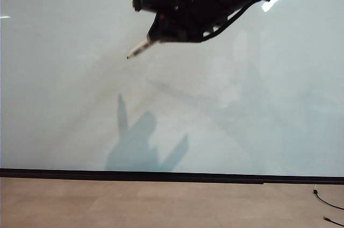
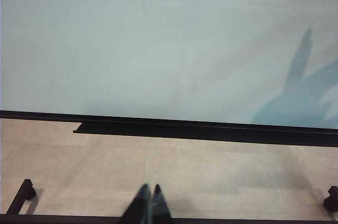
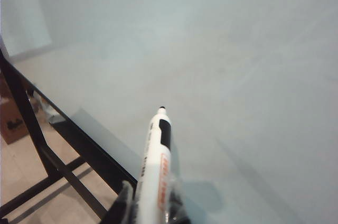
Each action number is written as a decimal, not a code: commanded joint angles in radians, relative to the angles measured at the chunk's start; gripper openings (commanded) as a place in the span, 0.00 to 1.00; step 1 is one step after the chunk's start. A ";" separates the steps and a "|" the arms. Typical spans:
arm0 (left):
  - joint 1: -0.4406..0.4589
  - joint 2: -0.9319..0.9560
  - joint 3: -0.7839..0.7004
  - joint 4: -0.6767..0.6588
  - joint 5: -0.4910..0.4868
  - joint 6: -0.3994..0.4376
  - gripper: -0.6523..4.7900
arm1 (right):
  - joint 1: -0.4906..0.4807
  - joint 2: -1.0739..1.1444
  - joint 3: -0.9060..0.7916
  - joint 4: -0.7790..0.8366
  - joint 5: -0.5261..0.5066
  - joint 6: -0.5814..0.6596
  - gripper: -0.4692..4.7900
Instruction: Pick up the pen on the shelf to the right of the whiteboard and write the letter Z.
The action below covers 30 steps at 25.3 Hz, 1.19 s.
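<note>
The whiteboard [image 1: 80,104] fills most of the exterior view, pale and glossy, with a black strip along its bottom edge. My right gripper [image 1: 156,37] hangs high in front of it, shut on the pen [image 1: 141,48], whose dark tip points down and left, close to the board; whether it touches I cannot tell. In the right wrist view the white pen [image 3: 156,160] with dark and orange print sticks out from my right gripper [image 3: 153,203] toward the whiteboard [image 3: 237,76]. My left gripper [image 2: 149,189] is shut over the tan surface, below the whiteboard [image 2: 158,39]. No letter Z shows. The shelf is out of view.
A tan surface [image 1: 161,204] runs below the board. A thin black cable [image 1: 328,204] lies at its right end. A black frame with crossbars [image 3: 47,155] stands beside the board in the right wrist view. Black bracket ends [image 2: 21,195] sit near the left gripper.
</note>
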 commanded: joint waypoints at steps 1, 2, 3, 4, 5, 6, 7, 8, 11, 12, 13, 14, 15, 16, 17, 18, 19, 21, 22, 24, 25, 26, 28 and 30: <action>0.000 0.000 0.002 0.005 0.000 0.004 0.11 | 0.000 0.030 0.033 0.013 -0.002 0.004 0.07; 0.000 0.000 0.002 0.005 0.000 0.004 0.11 | -0.002 0.034 0.033 0.014 0.002 0.004 0.07; 0.000 0.000 0.002 0.005 0.000 0.004 0.11 | -0.004 0.038 0.033 0.014 0.002 0.004 0.07; 0.000 0.000 0.002 0.005 0.000 0.004 0.11 | -0.005 0.041 0.033 0.011 0.002 0.004 0.07; 0.000 0.000 0.002 0.006 0.000 0.004 0.11 | -0.006 0.045 0.033 0.014 0.005 0.004 0.07; 0.000 0.000 0.002 0.005 0.001 0.004 0.11 | -0.008 0.045 0.033 0.012 0.007 0.004 0.07; 0.000 0.000 0.002 0.005 0.000 0.004 0.11 | -0.014 0.045 0.033 0.010 0.009 0.004 0.07; 0.000 0.000 0.002 0.006 0.001 0.004 0.11 | -0.014 0.045 0.033 0.009 0.018 0.004 0.07; 0.000 0.000 0.002 0.005 0.001 0.004 0.11 | -0.016 0.046 0.033 0.010 0.032 0.004 0.07; 0.000 0.000 0.002 0.006 0.000 0.004 0.11 | -0.018 0.046 0.033 0.010 0.032 0.004 0.07; 0.000 0.000 0.002 0.005 0.000 0.004 0.11 | -0.023 0.046 0.033 0.009 0.031 0.004 0.07; 0.000 0.000 0.002 0.006 0.001 0.004 0.11 | -0.027 0.050 0.033 0.011 0.031 0.004 0.07; 0.000 0.000 0.002 0.005 0.000 0.004 0.11 | -0.027 0.051 0.033 0.012 0.031 0.003 0.07; 0.000 0.000 0.002 0.005 0.001 0.004 0.11 | -0.028 0.055 0.033 0.015 0.031 0.004 0.07; 0.000 0.000 0.002 0.005 0.001 0.004 0.11 | -0.028 0.058 0.033 0.019 0.031 0.004 0.07; 0.000 0.000 0.002 0.005 0.000 0.004 0.11 | -0.029 0.061 0.033 0.021 0.031 0.004 0.07; 0.000 0.000 0.002 0.006 0.000 0.004 0.11 | -0.029 0.064 0.033 0.023 0.031 0.004 0.07; 0.000 0.000 0.002 0.006 0.001 0.004 0.11 | -0.031 0.072 0.034 0.024 0.029 0.004 0.07; 0.000 0.000 0.002 0.005 0.000 0.004 0.11 | -0.037 0.076 0.034 0.026 0.026 0.004 0.07; 0.000 0.000 0.002 0.005 0.000 0.004 0.11 | -0.039 0.083 0.036 0.034 0.021 0.005 0.07; 0.000 0.000 0.002 0.005 0.000 0.004 0.11 | -0.040 0.083 0.040 0.033 0.021 0.005 0.07; 0.000 0.000 0.002 0.006 0.001 0.004 0.11 | -0.042 0.086 0.044 0.032 0.020 0.005 0.07; 0.000 0.000 0.002 0.005 0.000 0.004 0.11 | -0.044 0.089 0.048 0.037 0.020 0.005 0.07; 0.000 0.000 0.002 0.005 0.000 0.004 0.11 | -0.050 0.089 0.052 0.036 0.016 0.005 0.07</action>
